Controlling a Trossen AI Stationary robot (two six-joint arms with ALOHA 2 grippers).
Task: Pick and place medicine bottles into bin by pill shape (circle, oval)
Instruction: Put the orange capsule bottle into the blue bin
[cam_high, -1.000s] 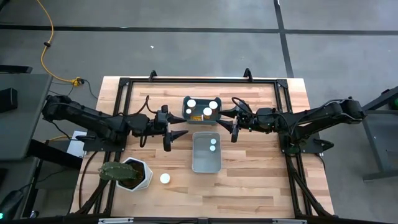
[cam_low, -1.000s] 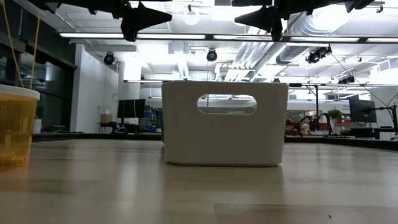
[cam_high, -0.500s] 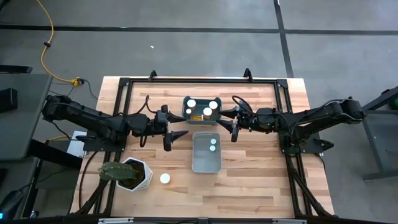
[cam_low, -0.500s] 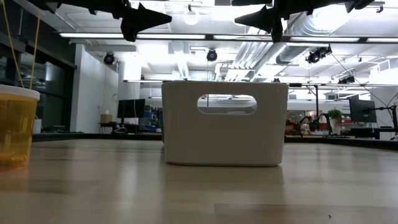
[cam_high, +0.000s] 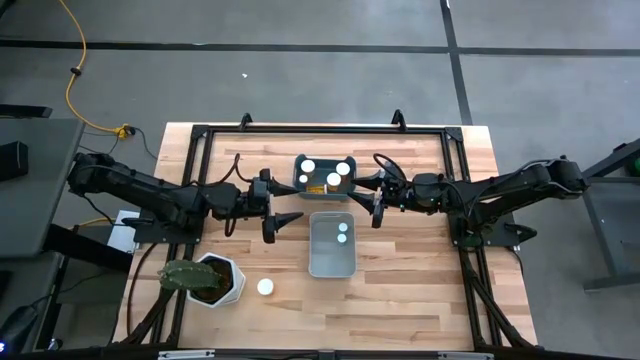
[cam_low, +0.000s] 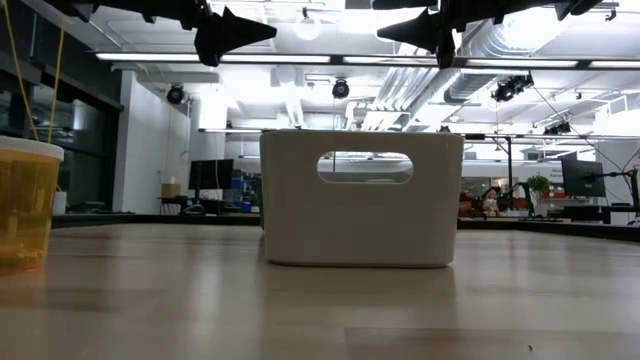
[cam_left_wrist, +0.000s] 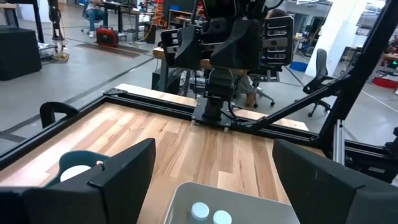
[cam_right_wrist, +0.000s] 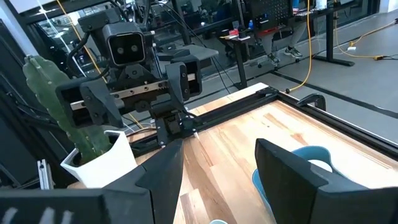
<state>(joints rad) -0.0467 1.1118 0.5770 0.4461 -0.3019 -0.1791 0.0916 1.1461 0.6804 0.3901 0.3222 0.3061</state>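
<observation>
Showing white-capped medicine bottles (cam_high: 343, 233), unlabelled.

The table (cam_high: 420, 260) is pale wood in planks, its grain running along the boards with a soft satin sheen — the low view catches a dull reflection on it. A black metal frame (cam_high: 455, 135) edges the top, matt and smooth. Both arms and their fingers look like dark matt plastic or coated metal; which one is hard to say. The grey bin (cam_high: 332, 245) appears to be smooth matt plastic, the blue bin (cam_high: 325, 177) likewise. One medicine bottle (cam_low: 25, 205) shows translucent amber plastic, glossy, under a white cap. The plant pot (cam_high: 222, 280) is white, smooth — possibly ceramic.
</observation>
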